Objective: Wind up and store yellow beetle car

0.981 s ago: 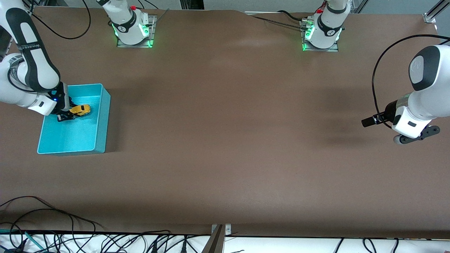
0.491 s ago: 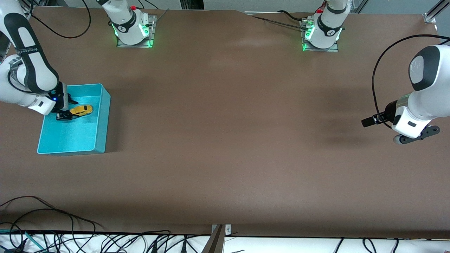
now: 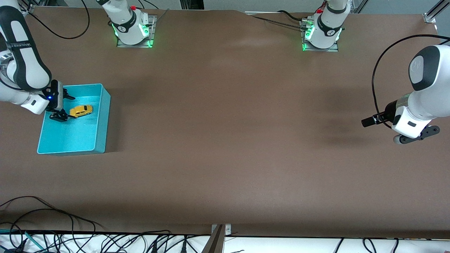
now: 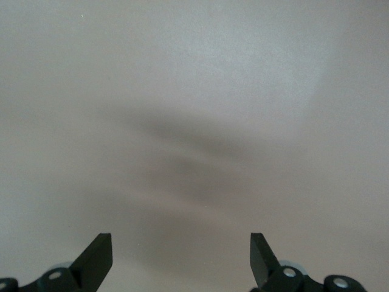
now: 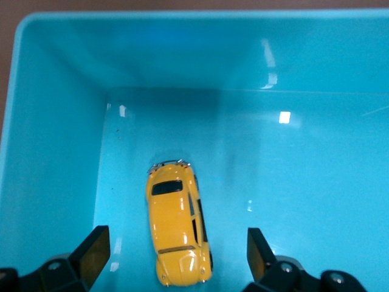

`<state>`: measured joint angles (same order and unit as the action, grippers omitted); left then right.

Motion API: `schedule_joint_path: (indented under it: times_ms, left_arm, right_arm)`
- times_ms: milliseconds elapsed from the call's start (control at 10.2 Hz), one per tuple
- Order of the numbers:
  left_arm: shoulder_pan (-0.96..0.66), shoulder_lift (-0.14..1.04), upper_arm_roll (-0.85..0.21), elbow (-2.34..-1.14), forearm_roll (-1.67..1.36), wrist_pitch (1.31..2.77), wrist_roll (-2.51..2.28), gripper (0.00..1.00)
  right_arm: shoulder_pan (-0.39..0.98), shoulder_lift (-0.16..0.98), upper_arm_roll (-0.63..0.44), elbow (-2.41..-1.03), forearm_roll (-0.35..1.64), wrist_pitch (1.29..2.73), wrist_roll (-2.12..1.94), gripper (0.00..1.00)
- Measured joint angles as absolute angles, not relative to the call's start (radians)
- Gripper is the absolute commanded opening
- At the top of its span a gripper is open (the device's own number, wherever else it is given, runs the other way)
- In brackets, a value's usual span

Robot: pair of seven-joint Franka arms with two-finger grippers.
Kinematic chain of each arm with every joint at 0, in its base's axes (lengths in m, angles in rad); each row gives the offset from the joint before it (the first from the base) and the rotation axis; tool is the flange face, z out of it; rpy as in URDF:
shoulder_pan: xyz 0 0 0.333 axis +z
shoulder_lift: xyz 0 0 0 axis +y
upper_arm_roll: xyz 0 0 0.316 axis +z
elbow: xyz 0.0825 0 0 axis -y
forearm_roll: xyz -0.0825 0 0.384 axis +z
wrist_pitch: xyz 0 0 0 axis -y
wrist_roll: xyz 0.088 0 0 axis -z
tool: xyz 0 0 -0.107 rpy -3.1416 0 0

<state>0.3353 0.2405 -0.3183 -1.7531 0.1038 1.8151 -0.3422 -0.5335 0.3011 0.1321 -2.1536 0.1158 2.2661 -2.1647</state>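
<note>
Released a second ago, the car (image 3: 81, 111) lies on the bin (image 3: 100, 140) floor, seemingly upright. Right gripper (image 3: 62, 106) has drawn back, wide open and empty, over the bin. Left gripper (image 4: 181, 255) waits open and empty over bare table (image 3: 225, 140).

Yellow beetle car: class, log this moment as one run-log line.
yellow beetle car: released in turquoise bin | right tool: open, over bin | left tool: open, waiting
</note>
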Motion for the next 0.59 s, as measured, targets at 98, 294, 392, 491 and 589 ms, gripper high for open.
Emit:
schedule_joint_path:
  times_ms: [98,294,392,491,589]
  left_arm:
    - [0.335,0.24,-0.318,-1.753,0.104,1.815,-0.342,1.0]
    - [0.335,0.24,-0.319,-1.753,0.104,1.815,-0.342,1.0]
    - [0.335,0.24,-0.319,-1.753,0.104,1.814,-0.342,1.0]
    - [0.335,0.24,-0.319,-1.753,0.104,1.814,-0.342,1.0]
    - [0.335,0.24,-0.319,-1.753,0.104,1.814,-0.342,1.0]
  right_arm:
    - [-0.509,0.273,0.134,-2.151,0.117,2.254,-2.089,1.0]
    - [-0.448,0.206,0.136,-2.142,0.118,2.204,-1.879,1.0]
    - [-0.421,0.171,0.137,-2.139,0.119,2.176,-1.765,1.0]
    - [-0.399,0.136,0.138,-2.138,0.12,2.152,-1.648,1.0]
    - [-0.377,0.101,0.138,-2.137,0.12,2.138,-1.531,1.0]
